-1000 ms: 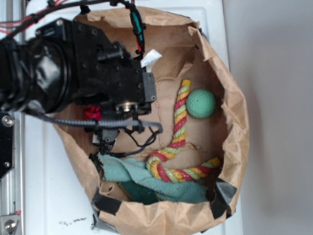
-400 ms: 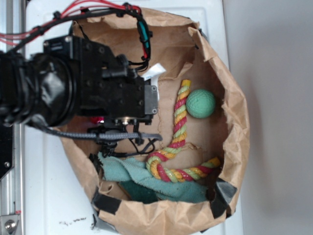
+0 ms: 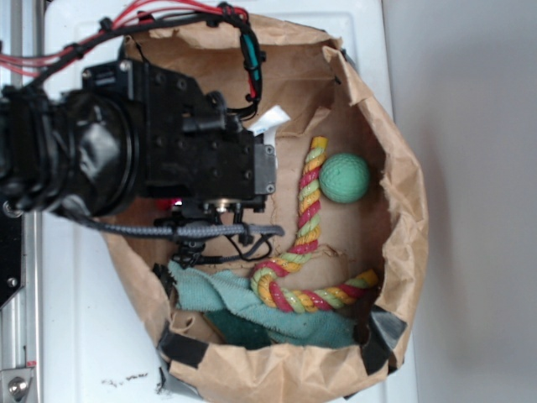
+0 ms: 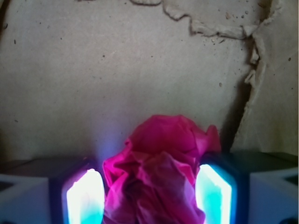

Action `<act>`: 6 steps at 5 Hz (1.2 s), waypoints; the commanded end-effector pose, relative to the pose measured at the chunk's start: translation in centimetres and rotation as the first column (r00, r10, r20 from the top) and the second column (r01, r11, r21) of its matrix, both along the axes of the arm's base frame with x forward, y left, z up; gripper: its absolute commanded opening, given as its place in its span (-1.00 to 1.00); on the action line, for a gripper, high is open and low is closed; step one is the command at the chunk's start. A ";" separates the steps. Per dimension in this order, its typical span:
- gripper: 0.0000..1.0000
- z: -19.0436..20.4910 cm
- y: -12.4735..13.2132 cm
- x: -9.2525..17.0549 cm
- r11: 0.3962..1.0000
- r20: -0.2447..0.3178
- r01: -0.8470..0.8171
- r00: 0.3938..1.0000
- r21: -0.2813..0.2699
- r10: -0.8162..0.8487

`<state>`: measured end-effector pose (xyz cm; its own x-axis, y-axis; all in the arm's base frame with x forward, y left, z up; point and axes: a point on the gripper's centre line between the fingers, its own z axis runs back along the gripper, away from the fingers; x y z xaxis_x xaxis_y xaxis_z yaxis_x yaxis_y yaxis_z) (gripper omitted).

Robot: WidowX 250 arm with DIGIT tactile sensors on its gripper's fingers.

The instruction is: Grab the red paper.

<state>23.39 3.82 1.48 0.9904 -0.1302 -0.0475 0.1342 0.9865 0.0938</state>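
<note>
jaws astride red paper (image 4: 159,172)

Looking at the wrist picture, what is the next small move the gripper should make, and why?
Probably close the gripper. The red paper sits between its two fingers, which stand on either side of the wad with narrow gaps showing, so the jaws look open. Closing now should pinch the wad without any further approach.

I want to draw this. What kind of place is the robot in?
Probably a robot test bench, not a home. A brown paper bag sits on a white tabletop, holding toys: a green ball, a twisted rope and the red paper between the gripper fingers.
</note>
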 end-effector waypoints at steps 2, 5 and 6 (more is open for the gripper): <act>-1.00 5.7 0.8 -1.5 0.998 0.121 -0.034 0.992 0.045 0.028; -1.00 14.6 0.6 2.7 0.988 0.301 -0.154 0.941 -0.031 0.156; -1.00 15.4 0.9 4.0 0.986 0.315 -0.165 0.934 -0.033 0.167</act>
<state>27.37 4.22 15.42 0.9742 0.0377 0.2224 -0.0596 0.9939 0.0927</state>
